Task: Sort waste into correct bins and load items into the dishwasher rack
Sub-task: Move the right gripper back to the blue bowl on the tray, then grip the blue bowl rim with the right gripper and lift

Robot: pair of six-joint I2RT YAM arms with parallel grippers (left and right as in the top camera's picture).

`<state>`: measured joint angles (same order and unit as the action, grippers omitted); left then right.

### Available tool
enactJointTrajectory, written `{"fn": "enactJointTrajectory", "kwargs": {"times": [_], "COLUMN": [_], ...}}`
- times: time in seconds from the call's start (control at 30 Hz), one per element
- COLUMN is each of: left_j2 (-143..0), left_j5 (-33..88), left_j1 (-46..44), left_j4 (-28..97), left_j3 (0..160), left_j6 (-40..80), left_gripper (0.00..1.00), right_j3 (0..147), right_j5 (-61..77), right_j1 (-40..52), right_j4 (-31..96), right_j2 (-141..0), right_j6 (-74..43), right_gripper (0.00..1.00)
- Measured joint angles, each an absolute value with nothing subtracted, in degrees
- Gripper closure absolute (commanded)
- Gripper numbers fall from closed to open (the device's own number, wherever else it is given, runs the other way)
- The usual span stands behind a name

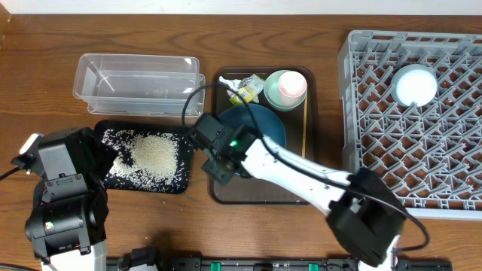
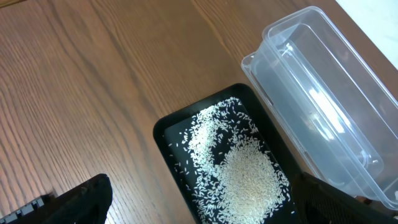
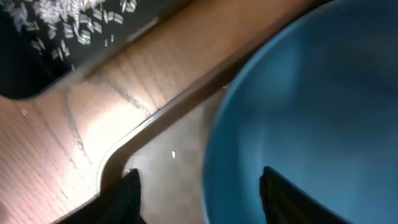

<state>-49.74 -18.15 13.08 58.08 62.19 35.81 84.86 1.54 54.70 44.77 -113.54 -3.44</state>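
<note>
The dark-blue dish [image 1: 260, 120] lies on a brown serving tray [image 1: 260, 194]. My right gripper [image 1: 220, 164] is open and straddles the dish's near-left rim [image 3: 214, 155]: one finger [image 3: 124, 193] is over the tray floor, the other [image 3: 280, 193] inside the dish, neither touching. Loose rice [image 1: 154, 154] is heaped in the shallow black tray [image 1: 120, 181], with the clear tub [image 1: 139, 83] behind it. My left gripper [image 2: 205, 208] hangs open above the rice [image 2: 249, 180]. A crumpled wrapper [image 1: 245, 89] and the green cup [image 1: 286, 88] sit at the tray's back. The light-blue bowl [image 1: 416, 84] rests in the grey rack [image 1: 452, 150].
A thin wooden stick [image 1: 304, 134] lies along the brown tray's right edge. The rack fills the right side of the table. My left arm's body [image 1: 64, 196] stands at the front left, beside the black tray.
</note>
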Motion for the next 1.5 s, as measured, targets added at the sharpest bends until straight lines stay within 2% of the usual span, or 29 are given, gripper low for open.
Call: {"fn": "enactJointTrajectory", "kwargs": {"times": [0.17, 0.5, 0.57, 0.73, 0.87, 0.97, 1.33, 1.5], "left_j2": [-49.74, -49.74, -49.74, -49.74, -49.74, -49.74, -49.74, -49.74], "left_j5": [-18.15, -18.15, -18.15, -18.15, -18.15, -18.15, -18.15, -18.15], "left_j1": [13.08, 13.08, 13.08, 13.08, 13.08, 13.08, 13.08, 13.08], "left_j4": [58.13, 58.13, 58.13, 58.11, 58.13, 58.11, 58.13, 58.13], "left_j3": [62.19, 62.19, 62.19, 62.19, 62.19, 62.19, 62.19, 62.19], "left_j6": [35.81, 35.81, 35.81, 35.81, 35.81, 35.81, 35.81, 35.81], "left_gripper": [0.06, 0.06, 0.06, 0.06, 0.06, 0.06, 0.06, 0.06], "right_j3": [84.73, 84.66, 84.68, 84.66, 84.66, 84.73, 94.91, 98.89], "right_j5": [1.74, 1.74, 1.72, 1.69, 1.56, 1.1, 0.21, 1.5], "right_j1": [55.33, 55.33, 55.33, 55.33, 55.33, 55.35, 54.94, 51.88], "right_j4": [44.75, 44.71, 44.73, 44.64, 44.56, 44.6, 57.34, 60.25], "right_j2": [-115.87, -116.14, -116.66, -118.13, -118.15, -118.13, -117.62, -111.92], "right_j6": [-4.54, -5.02, -5.02, -5.23, -5.15, -5.34, -6.2, -7.01], "right_gripper": [0.66, 0.66, 0.69, 0.7, 0.9, 0.99, 0.99, 0.99]}}
